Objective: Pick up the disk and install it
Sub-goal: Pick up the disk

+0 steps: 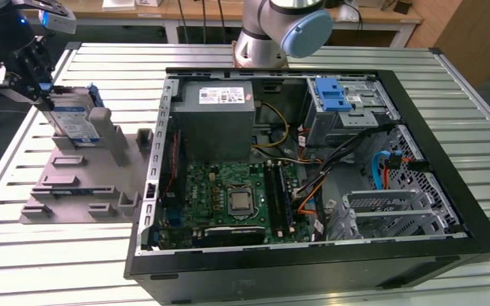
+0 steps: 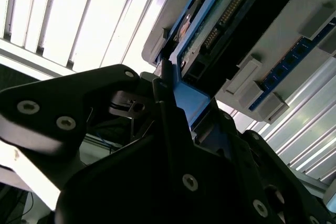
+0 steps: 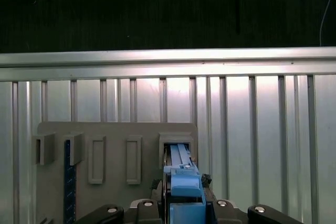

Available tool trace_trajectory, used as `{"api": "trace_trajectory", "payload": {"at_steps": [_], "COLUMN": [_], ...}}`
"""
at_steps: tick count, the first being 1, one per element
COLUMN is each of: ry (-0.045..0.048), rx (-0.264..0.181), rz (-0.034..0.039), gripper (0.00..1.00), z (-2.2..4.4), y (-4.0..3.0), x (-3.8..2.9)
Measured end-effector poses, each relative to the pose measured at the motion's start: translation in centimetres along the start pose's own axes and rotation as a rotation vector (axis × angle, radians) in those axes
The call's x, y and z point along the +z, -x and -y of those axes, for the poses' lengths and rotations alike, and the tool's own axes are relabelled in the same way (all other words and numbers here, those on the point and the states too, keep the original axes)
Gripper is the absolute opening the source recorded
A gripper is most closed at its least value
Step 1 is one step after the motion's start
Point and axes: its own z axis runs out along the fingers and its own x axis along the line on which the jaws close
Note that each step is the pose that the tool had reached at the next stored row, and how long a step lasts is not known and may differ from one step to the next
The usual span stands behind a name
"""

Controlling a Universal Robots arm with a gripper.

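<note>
The disk [image 1: 71, 116] stands on edge in the grey slotted stand [image 1: 74, 185] at the exterior view's left, silver with a white-and-blue label and a blue frame. My gripper [image 1: 45, 94] is at the disk's upper end. In the second wrist view the black fingers [image 2: 167, 95] press against the blue frame of the disk [image 2: 210, 30], so the gripper [image 2: 189, 103] is shut on it. The first wrist view looks along the disk's blue edge [image 3: 181, 174] into its slot in the stand [image 3: 115, 129], with the gripper [image 3: 185, 205] around it.
An open computer case [image 1: 449, 191] lies on the slatted metal table [image 1: 58, 268], right of the stand. A metal drive bay with a blue latch piece [image 1: 334, 95] sits at its far corner. The arm's base [image 1: 270, 32] stands behind the case. A blue strip [image 3: 68, 182] occupies another stand slot.
</note>
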Motion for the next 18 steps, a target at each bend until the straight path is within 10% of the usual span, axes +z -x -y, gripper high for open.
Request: {"api": "trace_trajectory", "payload": {"at_steps": [18], "ry": [-0.0001], "rx": [0.000], "rz": [0.0000], "gripper": [0.36], "z": [0.00], "y": [0.00], "x": [-0.30]}}
